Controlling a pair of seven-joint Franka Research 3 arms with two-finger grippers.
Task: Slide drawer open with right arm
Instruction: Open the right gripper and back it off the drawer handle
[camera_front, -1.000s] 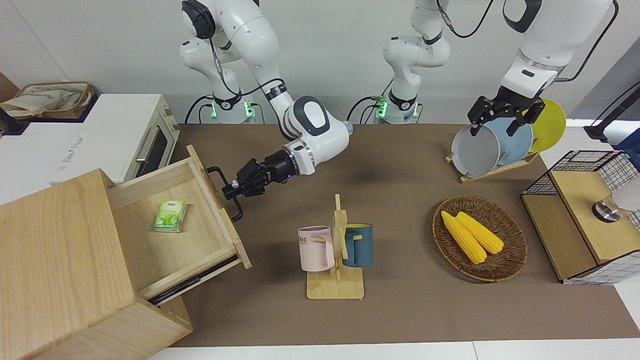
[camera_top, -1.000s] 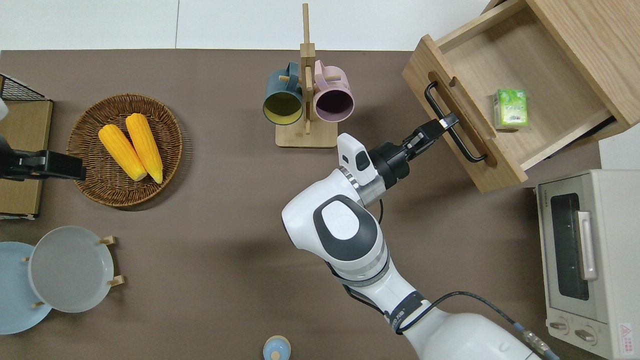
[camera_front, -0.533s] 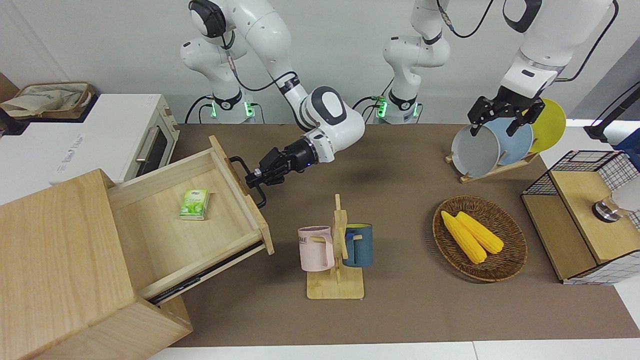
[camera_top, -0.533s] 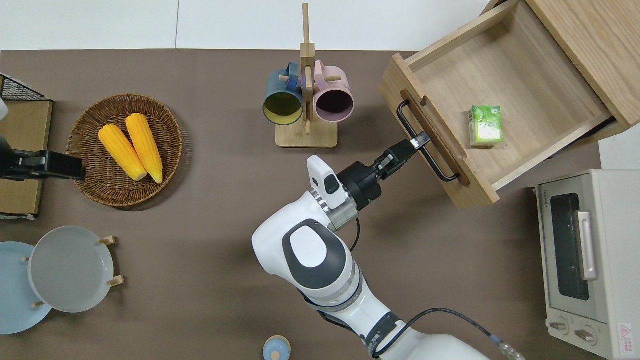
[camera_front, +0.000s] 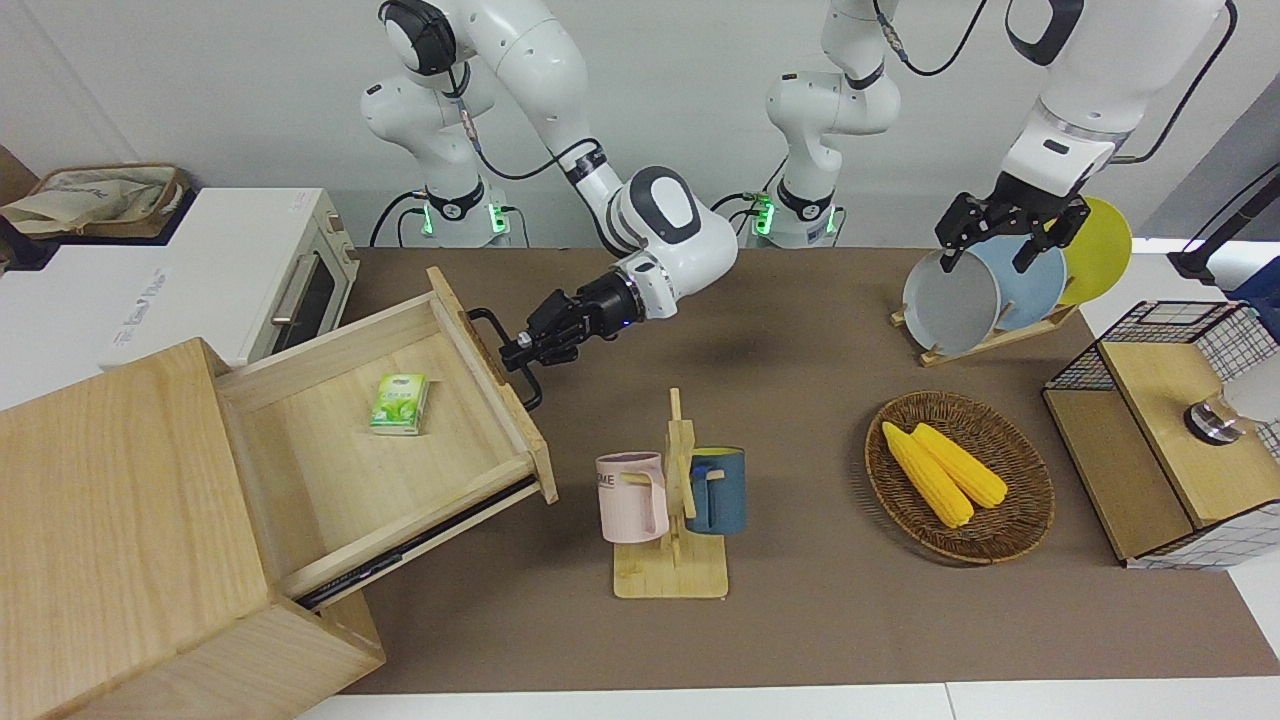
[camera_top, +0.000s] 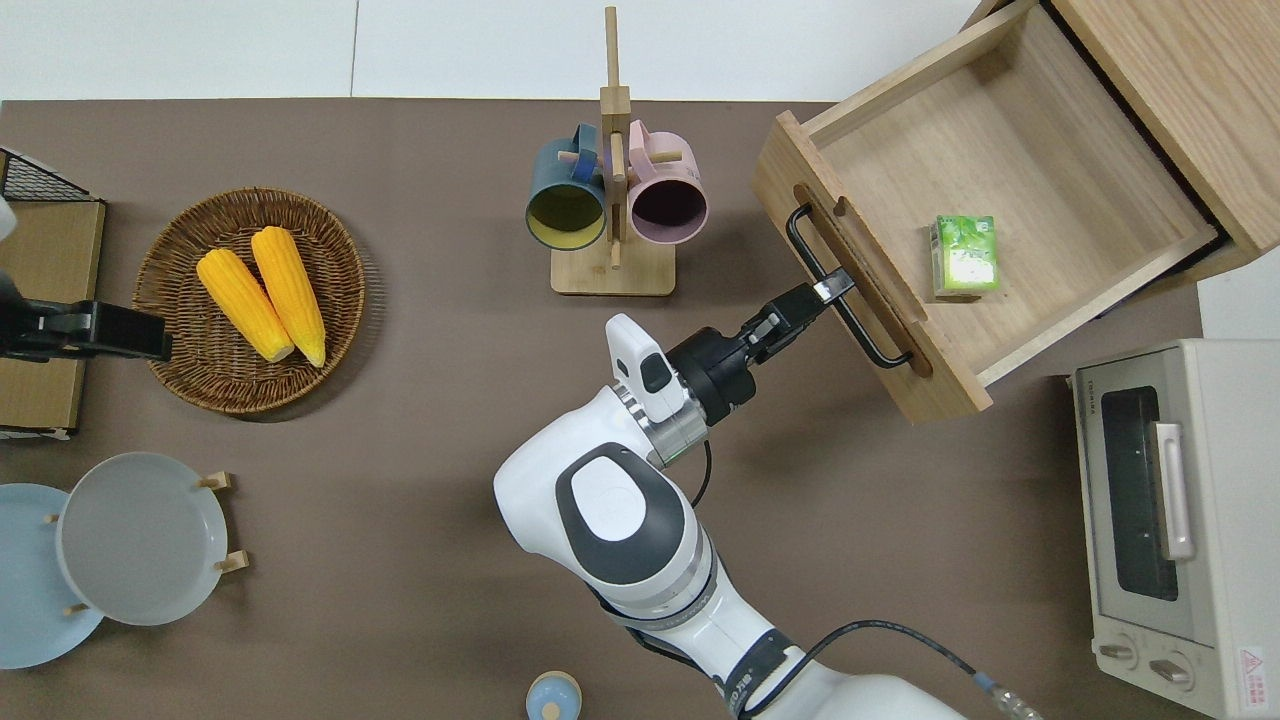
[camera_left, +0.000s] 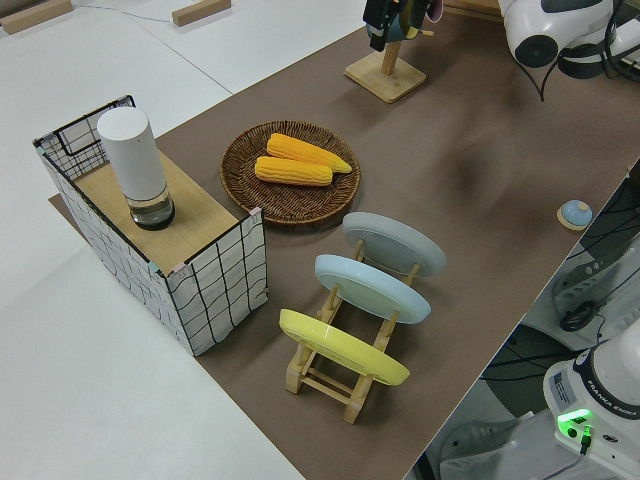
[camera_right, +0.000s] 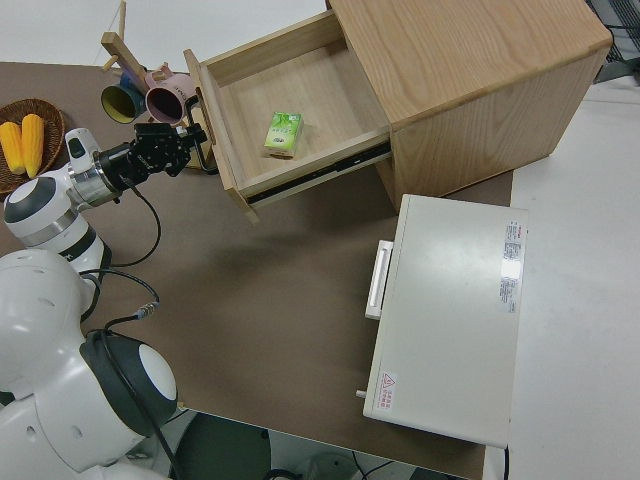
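Note:
The light-wood drawer (camera_front: 350, 480) (camera_top: 1010, 130) (camera_right: 300, 90) stands pulled far out of the big light-wood cabinet (camera_front: 110, 520) (camera_right: 470, 80) at the right arm's end of the table. A small green carton (camera_front: 399, 404) (camera_top: 964, 256) (camera_right: 284, 134) lies in it. My right gripper (camera_front: 520, 347) (camera_top: 830, 290) (camera_right: 188, 140) is shut on the drawer's black bar handle (camera_front: 506, 358) (camera_top: 845, 312) near its middle. The left arm is parked.
A white toaster oven (camera_front: 240, 270) (camera_top: 1170, 520) stands beside the cabinet, nearer to the robots. A wooden mug rack (camera_front: 675, 510) (camera_top: 612, 200) with a pink and a blue mug stands close to the drawer front. A basket of corn (camera_front: 958, 475), a plate rack (camera_front: 1000, 290) and a wire-grid box (camera_front: 1170, 430) are toward the left arm's end.
The right gripper has pulled the handle toward the table's middle and the drawer has slid farther out. The green carton moved with it. The left arm has not moved.

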